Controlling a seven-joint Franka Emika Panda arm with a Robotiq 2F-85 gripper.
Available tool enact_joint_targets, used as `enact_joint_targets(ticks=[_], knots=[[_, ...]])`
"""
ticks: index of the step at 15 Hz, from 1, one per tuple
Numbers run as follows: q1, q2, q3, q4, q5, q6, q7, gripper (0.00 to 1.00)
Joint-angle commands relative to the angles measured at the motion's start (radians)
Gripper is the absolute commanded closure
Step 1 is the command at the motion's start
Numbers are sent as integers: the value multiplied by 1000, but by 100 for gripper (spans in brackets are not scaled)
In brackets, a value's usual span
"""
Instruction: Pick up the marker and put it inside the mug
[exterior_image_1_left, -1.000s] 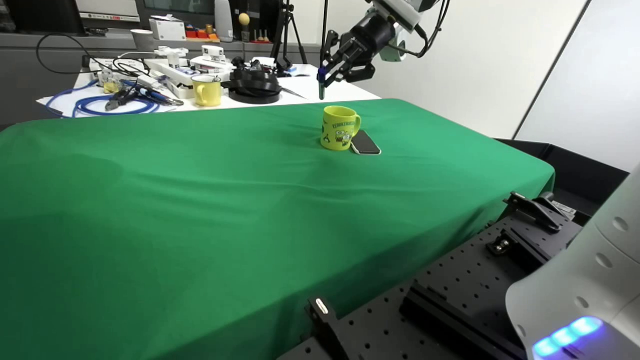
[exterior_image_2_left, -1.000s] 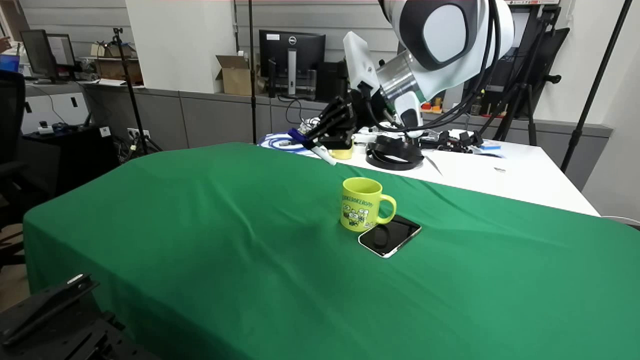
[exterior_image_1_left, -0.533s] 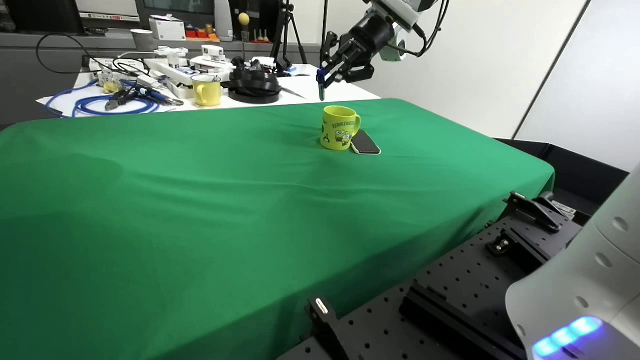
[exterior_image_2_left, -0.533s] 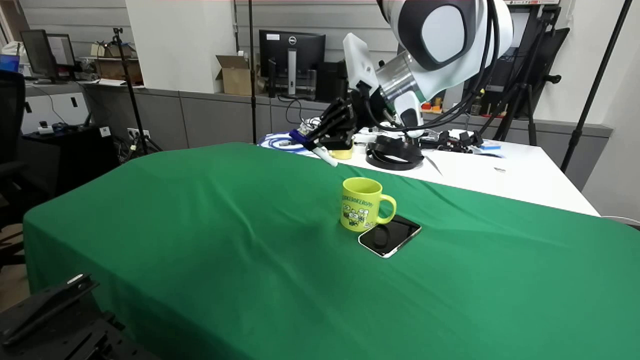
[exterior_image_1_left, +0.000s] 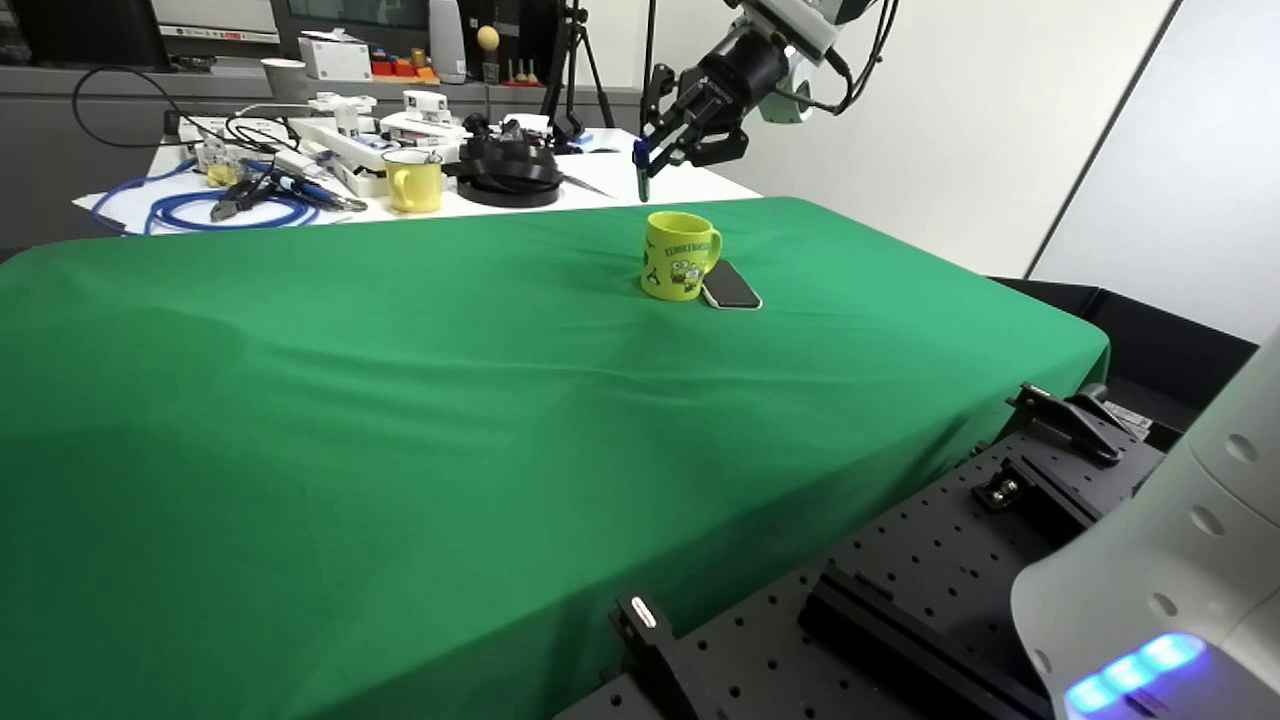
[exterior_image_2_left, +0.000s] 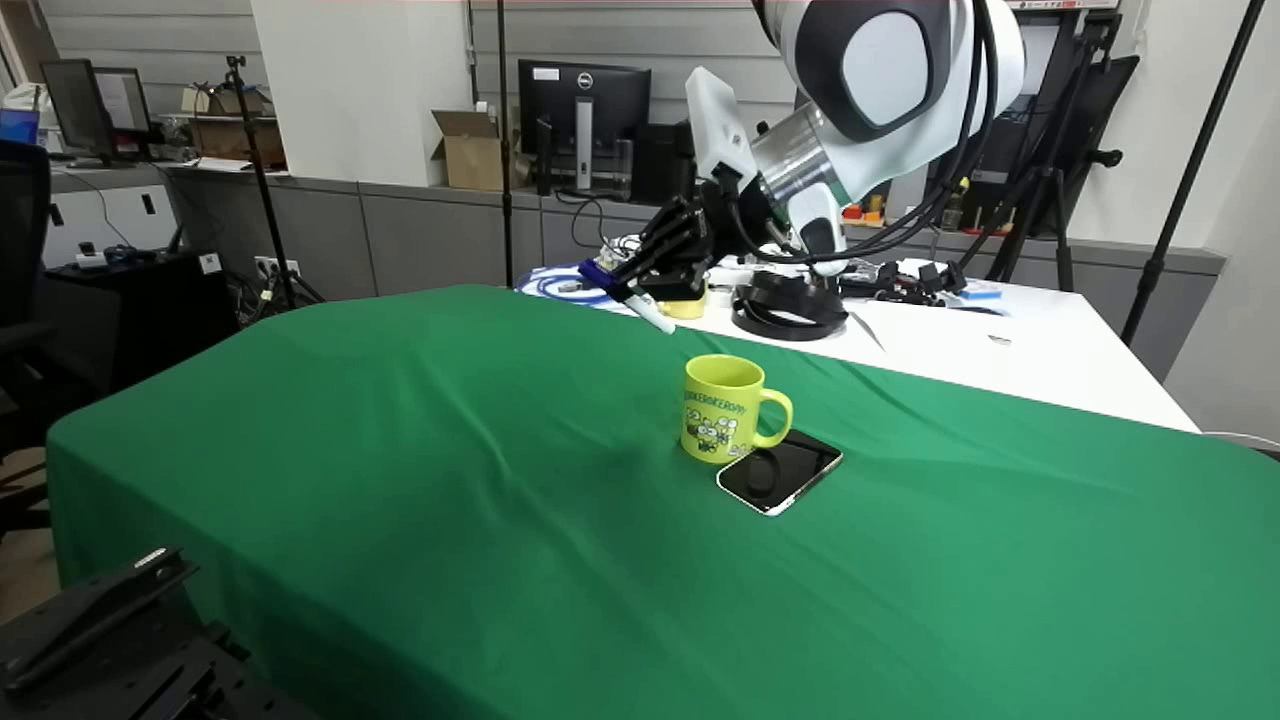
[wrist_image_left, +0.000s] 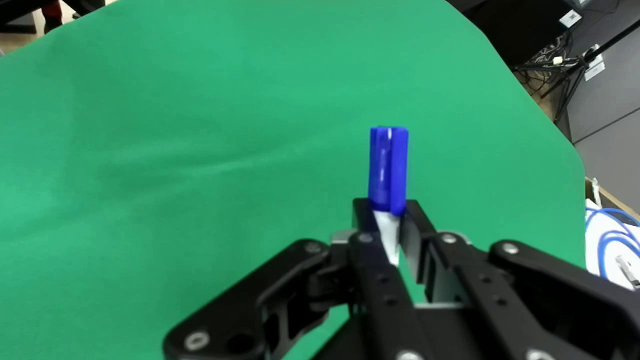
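Note:
The marker, a white stick with a dark blue cap, is in my gripper. It shows in both exterior views, at the white barrel and at the cap, and in the wrist view at the cap. My gripper is shut on the barrel just below the cap. In an exterior view the gripper holds the marker tilted in the air, white end down. The yellow-green mug stands upright on the green cloth, below the marker and apart from it. It also shows in an exterior view but not in the wrist view.
A phone lies flat against the mug's handle side. The green cloth covers the table. Behind it a white table bears a paler yellow mug, blue cables and a black coil.
Compared with one second ago, the gripper and marker sit at practically the same height. Over the last half second nothing visibly moves. The mug and phone have not moved.

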Motion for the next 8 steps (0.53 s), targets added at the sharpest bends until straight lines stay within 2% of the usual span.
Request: enact_joint_targets(ticks=[1,6,7,8], knots=[[8,2,-10,3,1,-4,-1,82],[8,2,-10,3,1,-4,-1,82],[8,2,-10,3,1,-4,-1,95],[4,7,-12,11,-1,-10,-2,95]])
